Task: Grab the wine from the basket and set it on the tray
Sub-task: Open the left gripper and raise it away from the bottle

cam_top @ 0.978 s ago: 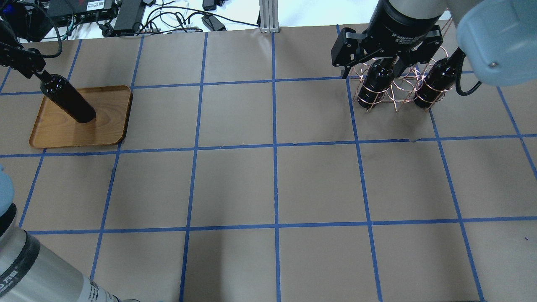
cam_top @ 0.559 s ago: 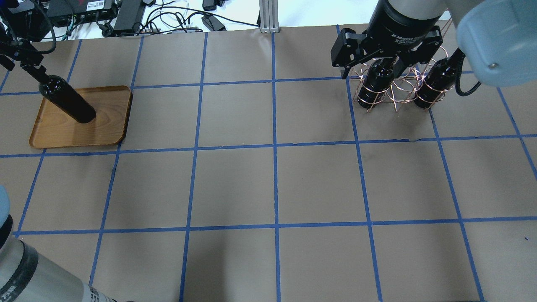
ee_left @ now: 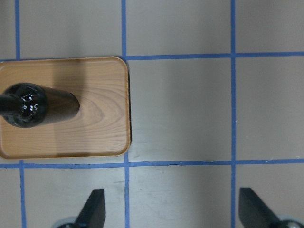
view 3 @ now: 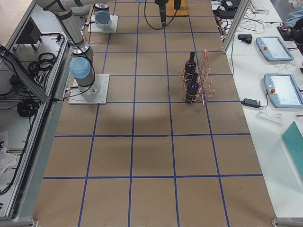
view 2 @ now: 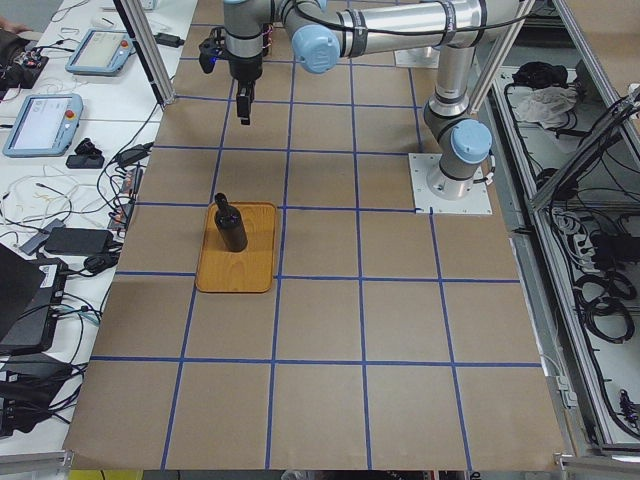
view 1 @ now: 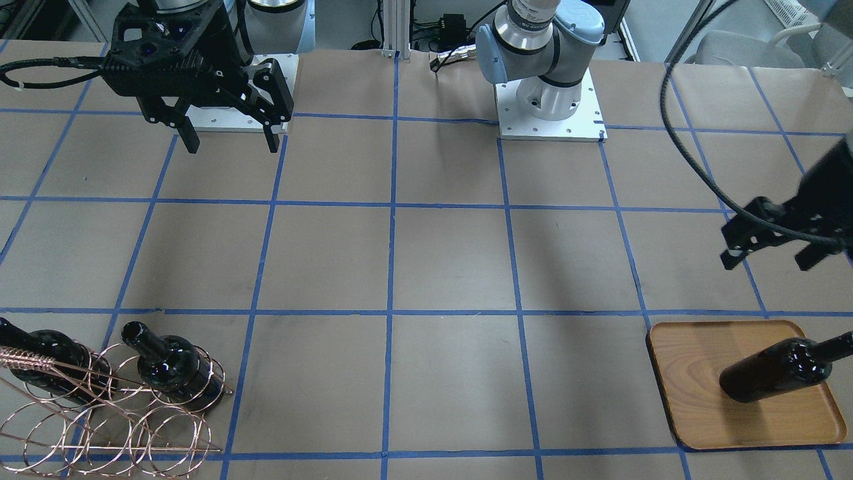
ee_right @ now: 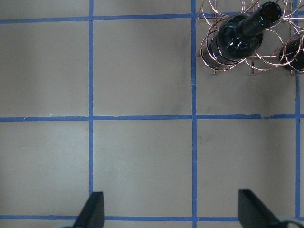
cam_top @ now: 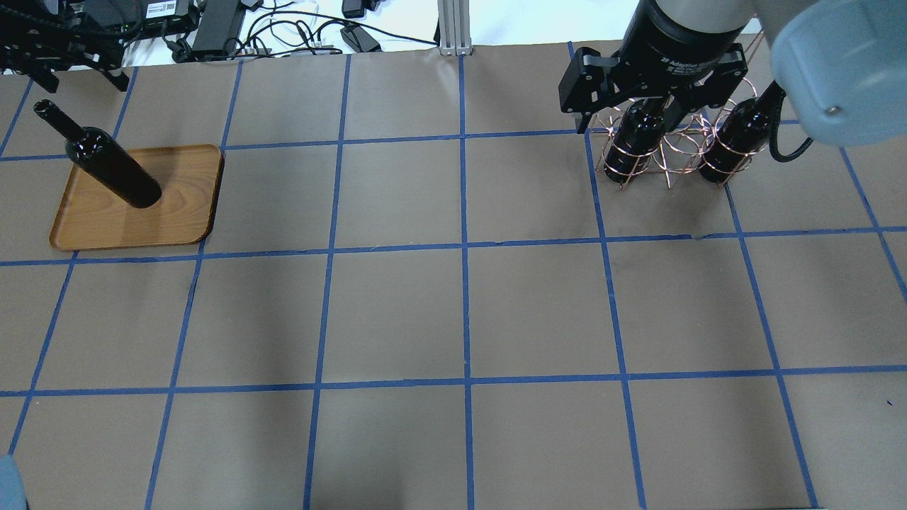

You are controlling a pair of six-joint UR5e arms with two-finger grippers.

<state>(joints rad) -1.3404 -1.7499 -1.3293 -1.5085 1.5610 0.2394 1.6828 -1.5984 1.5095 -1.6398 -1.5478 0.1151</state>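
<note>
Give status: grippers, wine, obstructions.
Left gripper open, clear of wine. Right gripper open, empty. Wine upright on tray; two other bottles in basket. No obstruction seen.

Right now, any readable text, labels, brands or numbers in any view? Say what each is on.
"2F Adaptive", rest cut off: white print on the body of the right gripper, overhead view.
White sticker on a black box behind the table: too small to read.
Pendant screens on the side bench: too small to read.
The wine on the tray: no label.
</note>
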